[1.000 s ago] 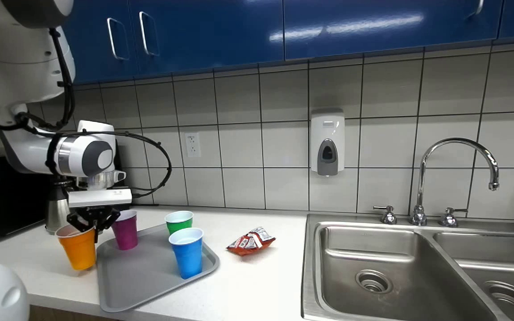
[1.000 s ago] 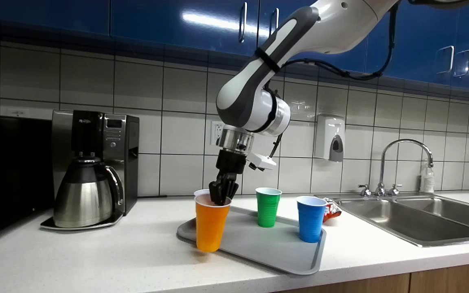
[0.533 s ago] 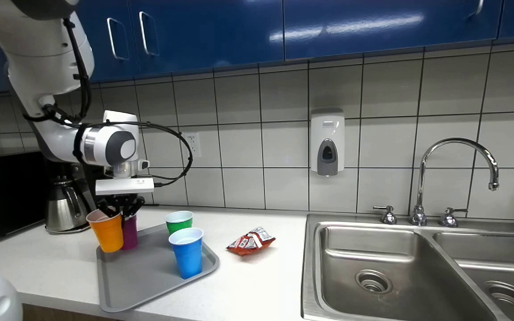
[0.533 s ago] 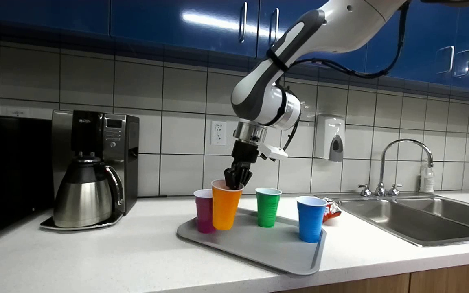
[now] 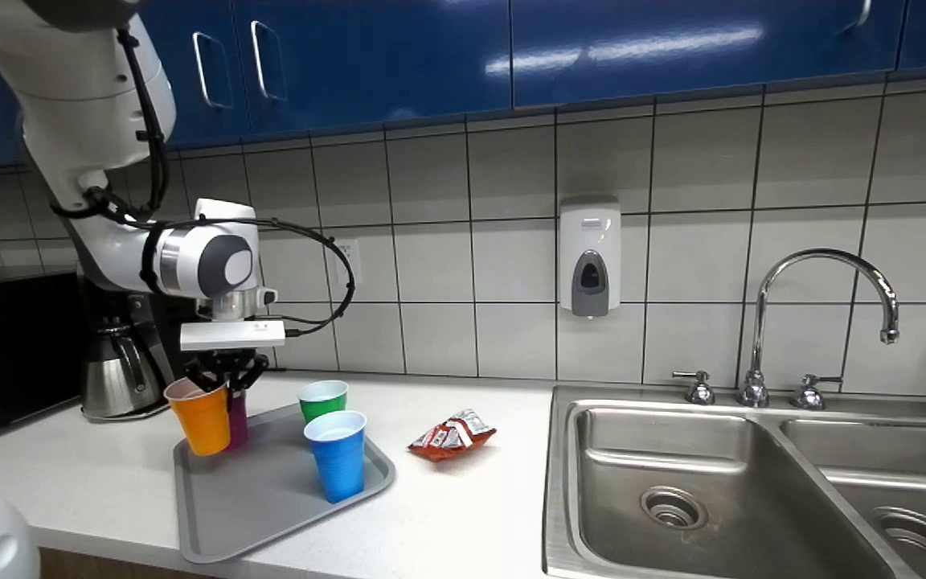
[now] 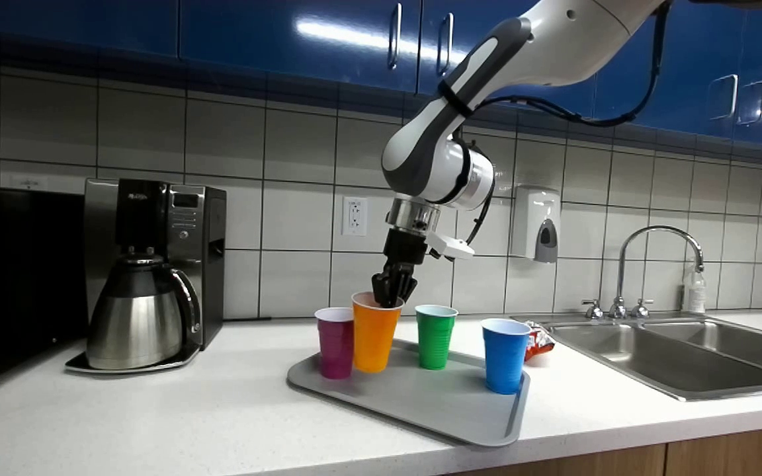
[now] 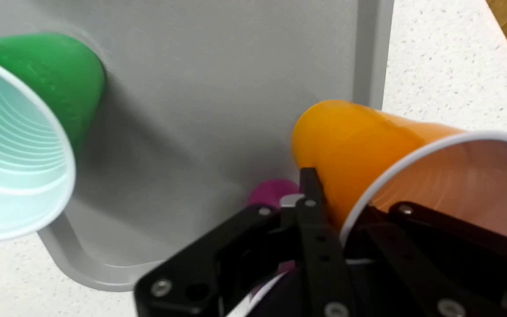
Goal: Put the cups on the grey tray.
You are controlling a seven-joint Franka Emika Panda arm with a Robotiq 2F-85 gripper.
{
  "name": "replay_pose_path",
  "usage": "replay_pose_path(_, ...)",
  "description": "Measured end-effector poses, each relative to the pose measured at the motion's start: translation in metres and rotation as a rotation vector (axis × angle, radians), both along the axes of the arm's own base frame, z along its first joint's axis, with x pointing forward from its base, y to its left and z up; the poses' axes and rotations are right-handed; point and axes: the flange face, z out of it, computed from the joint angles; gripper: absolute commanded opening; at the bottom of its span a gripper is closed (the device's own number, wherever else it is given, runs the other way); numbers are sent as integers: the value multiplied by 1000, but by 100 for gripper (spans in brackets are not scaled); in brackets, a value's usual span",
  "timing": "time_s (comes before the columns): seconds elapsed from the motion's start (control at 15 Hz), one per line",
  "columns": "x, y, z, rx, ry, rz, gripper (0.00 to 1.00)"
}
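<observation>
The orange cup [image 6: 371,340] hangs slightly tilted from my gripper [image 7: 330,198], which is shut on its wall. One finger goes inside the cup; the other lies against its outside. Its base is over the grey tray [image 6: 414,400], close beside the purple cup [image 6: 335,344]; I cannot tell whether it touches the tray. Upright on the tray also stand the green cup [image 6: 435,337] and the blue cup [image 5: 340,458]. In an exterior view the orange cup [image 5: 202,422] partly covers the purple cup [image 5: 238,426]. My fingers hide most of the purple cup [image 7: 271,191] in the wrist view.
A red snack bag [image 5: 452,438] lies on the counter between tray and sink [image 5: 672,466]. A steel coffee pot [image 6: 136,324] and coffee maker [image 6: 209,264] stand at the back, near a dark appliance [image 6: 17,277]. The tiled wall [image 6: 301,277] closes off the rear.
Over the last second the orange cup has travelled with my gripper from beside the tray to over it, close to the purple cup. In the latest half second it has shifted only slightly.
</observation>
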Motion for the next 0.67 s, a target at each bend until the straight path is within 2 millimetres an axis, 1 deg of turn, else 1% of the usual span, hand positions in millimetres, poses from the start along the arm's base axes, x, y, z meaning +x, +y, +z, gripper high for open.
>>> replay_pose_path(0.47,4,-24,-7,-18,15,-39,1)
replay_pose_path(0.67,1,-32,-12,-28,25,-49,1)
